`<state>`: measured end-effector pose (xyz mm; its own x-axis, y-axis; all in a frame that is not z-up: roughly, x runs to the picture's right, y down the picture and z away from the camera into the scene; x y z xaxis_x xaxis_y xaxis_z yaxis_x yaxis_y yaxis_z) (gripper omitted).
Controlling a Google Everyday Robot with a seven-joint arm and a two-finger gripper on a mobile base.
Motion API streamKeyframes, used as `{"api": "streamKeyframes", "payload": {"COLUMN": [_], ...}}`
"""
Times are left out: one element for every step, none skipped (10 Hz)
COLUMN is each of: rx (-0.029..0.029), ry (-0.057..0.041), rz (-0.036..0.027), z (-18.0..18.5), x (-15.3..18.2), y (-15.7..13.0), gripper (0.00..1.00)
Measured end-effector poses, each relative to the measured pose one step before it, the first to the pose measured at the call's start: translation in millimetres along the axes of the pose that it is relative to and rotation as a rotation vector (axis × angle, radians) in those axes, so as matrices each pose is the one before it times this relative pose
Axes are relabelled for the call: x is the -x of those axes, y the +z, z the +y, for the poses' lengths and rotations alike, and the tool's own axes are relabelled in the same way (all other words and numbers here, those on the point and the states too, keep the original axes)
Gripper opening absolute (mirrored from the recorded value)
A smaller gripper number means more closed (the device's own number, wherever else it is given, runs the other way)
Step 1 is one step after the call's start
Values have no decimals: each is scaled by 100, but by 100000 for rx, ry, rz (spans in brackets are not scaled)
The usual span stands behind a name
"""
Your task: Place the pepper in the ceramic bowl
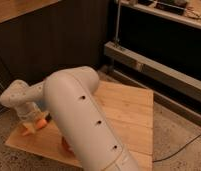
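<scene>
Dark wood panelling (59,40) backs a pale wooden board (129,115) that lies on a speckled floor (181,127). The gripper (30,125) hangs low over the board's far-left corner, at the end of a white wrist, pointing down toward the wood. Whether it is open or closed cannot be told from this angle. Right against the gripper, on its right side, shows an orange patch of the pepper (42,121), close above the board; whether it is actually gripped cannot be told either. Right of the gripper and nearer the camera, a reddish-brown sliver of the ceramic bowl (65,146) peeks out on the board from behind the thick white arm (86,125), which hides the rest of it. The pepper is apart from the bowl, not in it. Far off to the gripper's right, beyond the board, a grey metal rack (154,65) runs along the wall, and a thin dark cable (184,148) trails over the floor.
</scene>
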<state>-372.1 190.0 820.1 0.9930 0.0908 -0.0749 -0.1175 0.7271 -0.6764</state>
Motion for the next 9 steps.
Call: {"api": "streamKeyframes", "payload": {"rx": [675,661,139,-55,-164,-229,-294,-1465,-951], "ry": [-496,-613,-551,-832,-845,-322,-176,363,715], "rz": [-102,-351,-231,-98,-109,206,767,1610,814], "z": [-21,18,-20,96,129,78,223,53,82], "x": [-18,12,-10,70,91,-28,-133,-532,-472], "y": [257,89,-43,-137,-309,-344,-809,-830,-879], "gripper": [44,30,20,10,2,0,0,0,0]}}
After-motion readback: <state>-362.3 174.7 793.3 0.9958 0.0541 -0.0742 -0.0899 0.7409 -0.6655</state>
